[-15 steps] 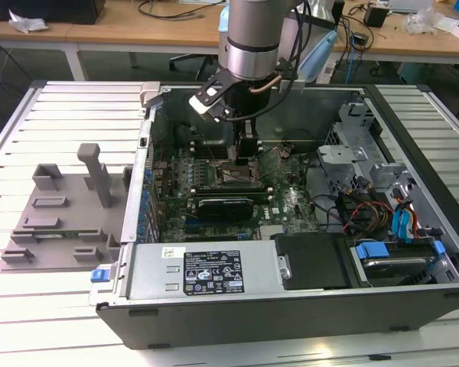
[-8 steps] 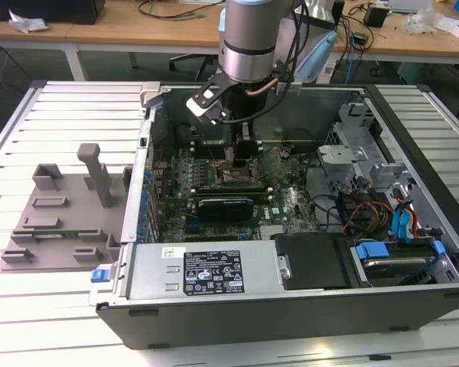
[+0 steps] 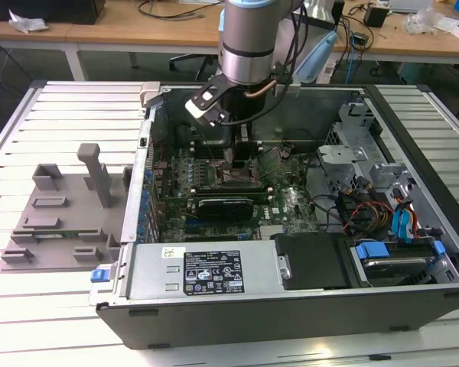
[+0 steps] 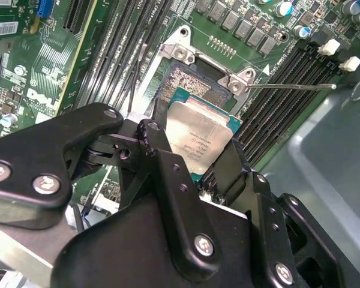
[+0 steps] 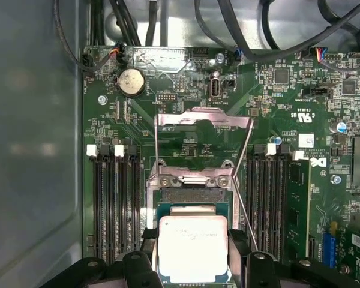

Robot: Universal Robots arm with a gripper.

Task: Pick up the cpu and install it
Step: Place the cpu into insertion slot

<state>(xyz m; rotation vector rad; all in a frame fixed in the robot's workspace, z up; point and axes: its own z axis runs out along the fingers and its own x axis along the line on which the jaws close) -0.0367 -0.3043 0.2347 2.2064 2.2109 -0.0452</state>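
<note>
Over a white slatted counter [image 3: 61,107], wooden desks behind: an open computer case [image 3: 252,313] lying flat, motherboard [image 3: 291,206] face up, a grey tray [image 3: 53,222] beside it on the exterior view's left.

Chief hazard, by judgement: bent contacts. Leaves part of the socket [image 5: 192,195] bare just beyond the cpu [image 5: 192,249] in both wrist views. Could scrape a corner of the chip across those contacts if lowered askew or off-centre.

Second hazard: a slip. Grips only two opposite edges of a thin rim, with little to bite on. Could drop the chip crooked into the frame on a jolt or a slackened pinch.

Also worth minding: the raised load plate [image 5: 204,120] and the thin lever [image 5: 243,213] close by the fingers. Could snag either. Cannot read the chip's orientation against the socket's keying from here.

Pincer [image 4: 195,144]: drawn in to the chip's width and no wider, one black finger [image 4: 158,135] against each of two opposite sides of the cpu, silvery plate up. Holds nothing else. Carries the chip inside the case, over the near part of the socket. Resting on it or just clear: cannot tell.
</note>
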